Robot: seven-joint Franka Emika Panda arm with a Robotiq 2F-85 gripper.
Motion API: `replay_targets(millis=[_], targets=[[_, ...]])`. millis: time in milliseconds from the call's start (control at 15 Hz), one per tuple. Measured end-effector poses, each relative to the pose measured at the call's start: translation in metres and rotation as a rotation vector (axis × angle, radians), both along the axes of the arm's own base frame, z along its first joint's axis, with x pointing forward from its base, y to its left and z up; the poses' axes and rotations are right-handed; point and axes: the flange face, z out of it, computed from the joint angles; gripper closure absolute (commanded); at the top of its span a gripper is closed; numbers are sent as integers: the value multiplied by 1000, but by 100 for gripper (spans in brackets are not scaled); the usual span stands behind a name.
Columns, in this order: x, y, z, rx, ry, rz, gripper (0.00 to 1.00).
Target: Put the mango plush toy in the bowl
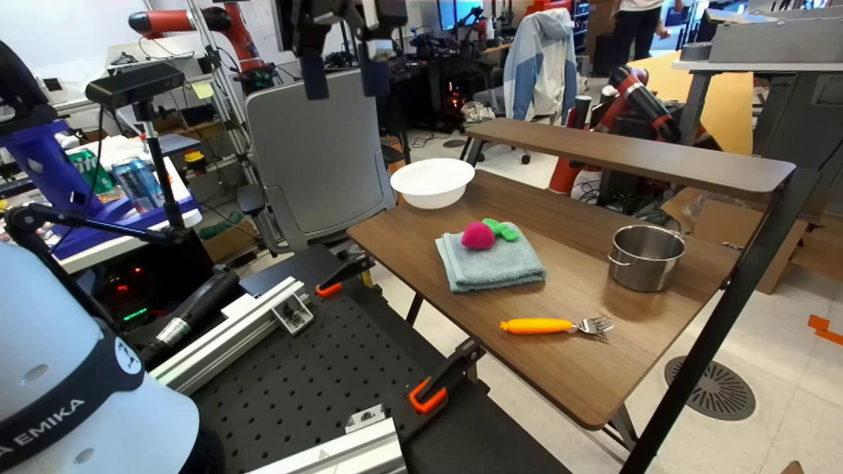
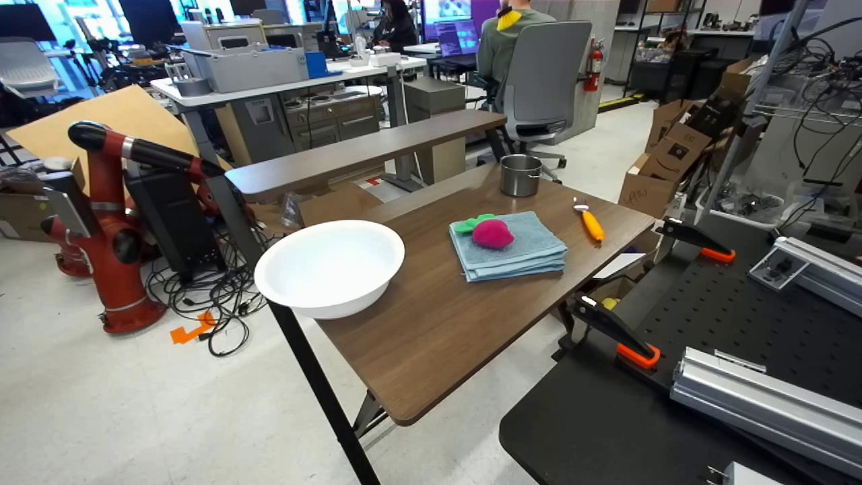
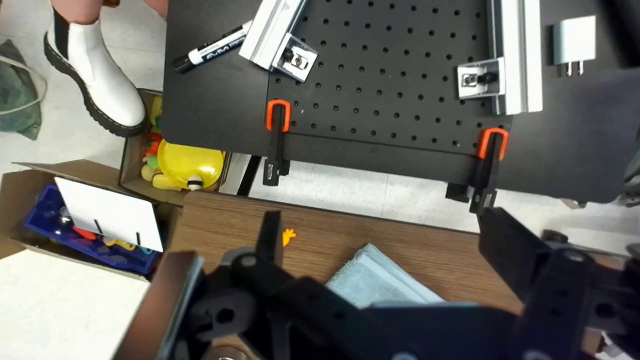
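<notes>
The mango plush toy point(image 1: 479, 236), red-pink with green leaf-like parts, lies on a folded blue towel point(image 1: 498, 264); the toy point(image 2: 492, 234) and towel point(image 2: 518, 259) show in both exterior views. In the wrist view the toy is hidden, and only a corner of the towel point(image 3: 377, 280) shows past the gripper body. The wide white bowl point(image 1: 433, 184) stands at one end of the brown table and also shows in an exterior view point(image 2: 330, 269). My gripper point(image 1: 345, 76) is open and empty, high above the table; its spread fingers also show in the wrist view point(image 3: 382, 225).
A metal pot point(image 1: 647, 257) and an orange-handled fork point(image 1: 537, 326) are on the table point(image 1: 560, 375). A raised shelf point(image 1: 625, 151) runs along the table's long side. A black perforated board point(image 1: 316, 375) with clamps point(image 1: 448, 375) lies across a gap from the table.
</notes>
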Motion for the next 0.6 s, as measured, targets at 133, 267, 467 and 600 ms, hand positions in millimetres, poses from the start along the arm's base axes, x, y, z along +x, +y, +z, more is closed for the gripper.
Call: replay_targets(millis=[133,267,467,600], targets=[[14,-18,-16,20,-21,-46,0],[30,-34,-34,41,-40,-96,0],[64,-51,-58,85,-58,-176,0],[92,-55,-74,116,-64,-230,0]])
